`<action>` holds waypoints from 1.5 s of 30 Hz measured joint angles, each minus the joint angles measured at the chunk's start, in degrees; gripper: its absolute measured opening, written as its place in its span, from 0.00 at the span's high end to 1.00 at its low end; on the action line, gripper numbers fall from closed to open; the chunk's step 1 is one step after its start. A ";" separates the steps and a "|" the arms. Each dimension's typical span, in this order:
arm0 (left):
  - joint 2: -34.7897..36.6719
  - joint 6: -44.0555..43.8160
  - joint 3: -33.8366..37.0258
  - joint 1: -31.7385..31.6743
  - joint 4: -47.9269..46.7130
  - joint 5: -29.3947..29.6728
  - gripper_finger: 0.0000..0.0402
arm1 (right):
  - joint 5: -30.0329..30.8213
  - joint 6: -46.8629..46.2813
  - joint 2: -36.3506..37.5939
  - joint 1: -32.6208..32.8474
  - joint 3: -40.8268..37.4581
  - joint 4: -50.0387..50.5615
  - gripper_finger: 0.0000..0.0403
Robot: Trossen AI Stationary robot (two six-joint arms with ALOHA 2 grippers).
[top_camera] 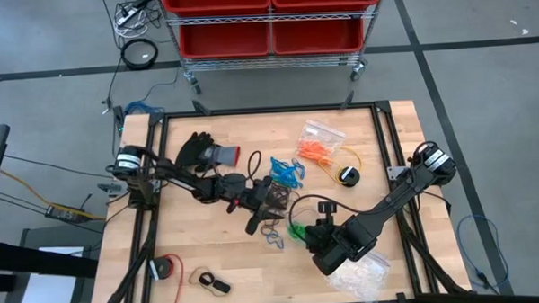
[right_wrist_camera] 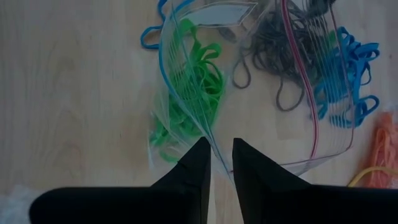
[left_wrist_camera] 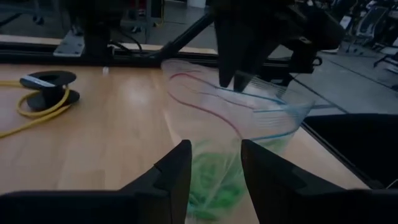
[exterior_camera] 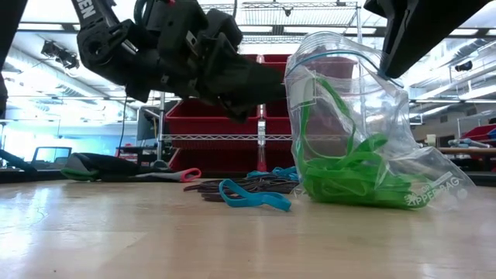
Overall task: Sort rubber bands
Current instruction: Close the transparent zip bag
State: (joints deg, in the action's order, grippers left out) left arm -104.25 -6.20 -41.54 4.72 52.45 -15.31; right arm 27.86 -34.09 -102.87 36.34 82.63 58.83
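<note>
Nearest the low camera lies a blue rubber band (exterior_camera: 254,198) flat on the desk (exterior_camera: 155,240), just before a heap of dark bands (exterior_camera: 244,186). Beside them stands a clear zip bag (exterior_camera: 364,116) holding green rubber bands (exterior_camera: 353,182); raised lettering along its lower corner reads "ZIPPER BAG", the last letters faint.

Right pincer (right_wrist_camera: 221,155): arm reaches in from the right rear post and across the desk towards the middle, wrist turned down. Its two dark fingers (right_wrist_camera: 193,165) are nearly together, pinching the bag's upper edge at the blue zip line, so the mouth is held up and the bag hangs from it, its bottom resting on the wood.

Left pincer (left_wrist_camera: 214,168): arm stretches low from the left post over a black glove (top_camera: 198,152) to the desk's centre. Its fingers stand apart, pointed at the open mouth of the bag, with the plastic showing in the gap between them; contact with the bag cannot be told, and nothing is seen gripped.

Elsewhere on the desk: more blue bands (top_camera: 286,172) near the centre, a second clear bag with orange bands (top_camera: 316,148) towards the rear, a thin yellow cable (top_camera: 342,162) on a small black spool beside it, and a bag of whitish pieces (top_camera: 359,272) at the front right edge. Red bins (top_camera: 269,16) stand on a rack beyond the desk.
</note>
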 joint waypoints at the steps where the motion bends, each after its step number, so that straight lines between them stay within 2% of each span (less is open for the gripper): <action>1: 0.00 0.42 0.00 0.37 0.08 0.56 0.62 | 0.04 0.00 0.00 -0.02 0.00 -0.10 0.87; 6: 0.00 4.40 0.00 1.98 0.48 3.66 0.56 | 0.24 -0.02 0.00 -0.09 0.00 -0.40 0.87; 15: 0.00 3.80 0.00 2.11 0.44 2.96 0.38 | 1.53 -0.02 0.02 -0.09 0.00 -1.16 0.88; 21: -0.44 2.56 -1.01 2.35 0.07 2.63 0.36 | 1.74 0.06 0.02 -0.09 0.00 -1.78 0.88; 27: -3.58 2.52 -3.86 2.43 -3.37 2.70 0.47 | 1.74 0.10 0.02 -0.09 0.02 -2.00 0.89; 38: -4.91 2.79 -4.83 2.42 -1.17 4.12 0.84 | 1.74 0.20 0.02 -0.09 0.02 -2.14 0.89; 45: -4.87 2.87 -4.83 2.41 -1.28 1.60 0.98 | 1.72 0.17 0.02 -0.09 0.02 -2.16 0.90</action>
State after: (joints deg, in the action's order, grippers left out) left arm -109.12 -3.33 -46.37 7.14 51.17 -13.71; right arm 29.58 -33.91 -102.85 36.25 82.65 56.66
